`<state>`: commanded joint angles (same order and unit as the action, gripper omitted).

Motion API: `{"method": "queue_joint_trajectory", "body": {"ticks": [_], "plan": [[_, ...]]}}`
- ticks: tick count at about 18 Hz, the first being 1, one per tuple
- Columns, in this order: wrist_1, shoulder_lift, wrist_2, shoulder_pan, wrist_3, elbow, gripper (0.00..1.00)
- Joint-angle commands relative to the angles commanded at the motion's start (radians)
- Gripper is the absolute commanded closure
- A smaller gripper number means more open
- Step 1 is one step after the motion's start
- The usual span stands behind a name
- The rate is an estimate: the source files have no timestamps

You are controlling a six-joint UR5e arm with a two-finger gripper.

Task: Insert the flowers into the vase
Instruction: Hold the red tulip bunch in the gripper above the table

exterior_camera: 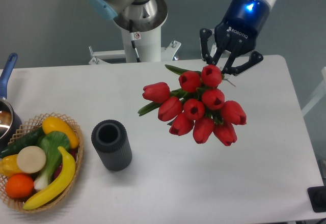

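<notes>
Tulips fill the middle of the scene: the flowers (196,107), red heads bunched tight with green leaves poking out, hang right of the vase (111,144) and a little farther back, well apart from it. The gripper (224,61) sits behind and above the bunch. Its dark fingers look splayed, with the stems seeming to run up between them, and with the bunch hanging in the air the jaws must be clamped on the stems. The bunch appears to be held by its stem end with the heads tipped toward the camera, which would suit carrying it but not yet lowering it in; the stems would have to point down at the round hole first.

The vase stands upright on the white table (168,193), hole facing up and nothing in it. Just left of the vase rests a wicker basket (76,137) of fruit and vegetables, close enough that a wide sweep of leaves could brush it.
</notes>
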<state>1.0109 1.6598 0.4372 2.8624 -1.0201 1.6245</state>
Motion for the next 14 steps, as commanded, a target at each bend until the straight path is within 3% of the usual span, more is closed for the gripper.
{"method": "queue_joint_trajectory", "body": {"ticks": [14], "plan": [[-0.035, 0.014, -0.018, -0.031, 0.000, -0.009, 0.76]]}}
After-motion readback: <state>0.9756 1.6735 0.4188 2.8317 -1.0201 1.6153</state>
